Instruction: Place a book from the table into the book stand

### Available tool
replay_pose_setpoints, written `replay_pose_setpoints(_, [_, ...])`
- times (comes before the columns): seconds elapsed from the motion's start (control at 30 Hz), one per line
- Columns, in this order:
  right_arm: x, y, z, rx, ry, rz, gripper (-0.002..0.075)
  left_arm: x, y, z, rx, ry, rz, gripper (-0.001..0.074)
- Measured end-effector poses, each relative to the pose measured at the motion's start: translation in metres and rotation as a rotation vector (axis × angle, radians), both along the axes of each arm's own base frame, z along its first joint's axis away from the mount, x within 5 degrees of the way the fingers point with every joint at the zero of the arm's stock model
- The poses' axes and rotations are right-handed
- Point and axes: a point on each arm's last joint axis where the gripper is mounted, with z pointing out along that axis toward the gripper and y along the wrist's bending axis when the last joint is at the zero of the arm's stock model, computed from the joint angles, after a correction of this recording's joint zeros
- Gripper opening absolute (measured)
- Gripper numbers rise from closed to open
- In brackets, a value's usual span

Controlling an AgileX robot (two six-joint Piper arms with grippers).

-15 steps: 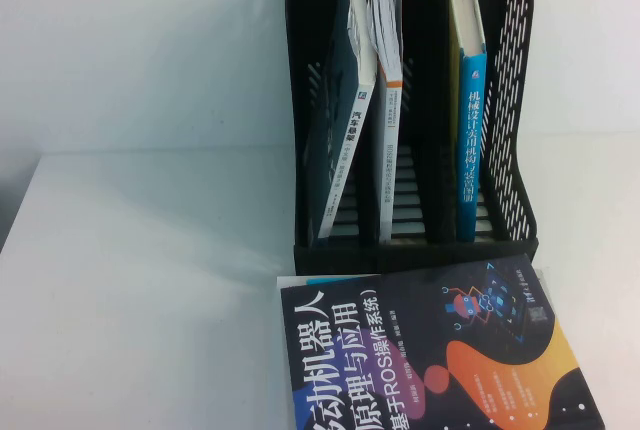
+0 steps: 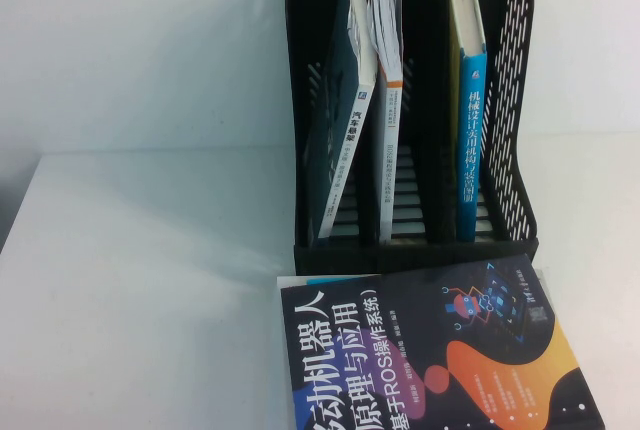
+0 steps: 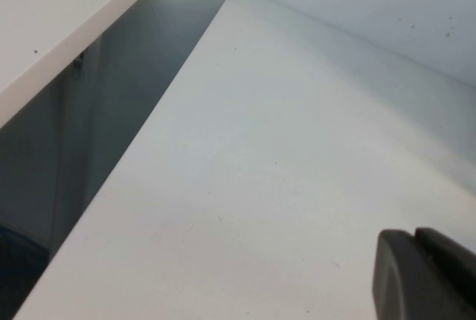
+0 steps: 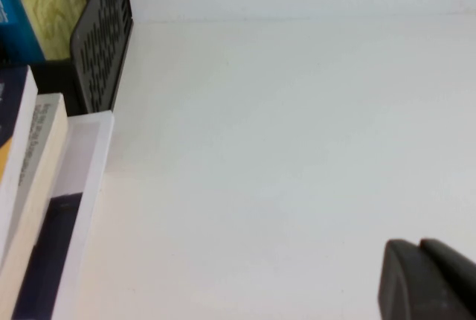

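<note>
White table (image 2: 150,280), book (image 2: 430,350) unmoved

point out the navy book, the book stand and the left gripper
navy book (image 2: 430,350), high view, middle of its front cover
book stand (image 2: 510,150), high view, its perforated right side wall
left gripper (image 3: 416,242), left wrist view, where the two closed fingertips meet, above bare table
</note>
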Motion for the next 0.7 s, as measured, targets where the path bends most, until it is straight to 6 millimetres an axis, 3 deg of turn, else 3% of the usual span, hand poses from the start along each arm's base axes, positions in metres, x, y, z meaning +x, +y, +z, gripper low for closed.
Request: replay_pose_setpoints(0.7, [0.0000, 0.0000, 0.0000, 0.000, 0.000, 0.000, -0.0003, 0.0000, 0.0005, 0.0002, 0.037, 0.002, -0.006, -0.0004])
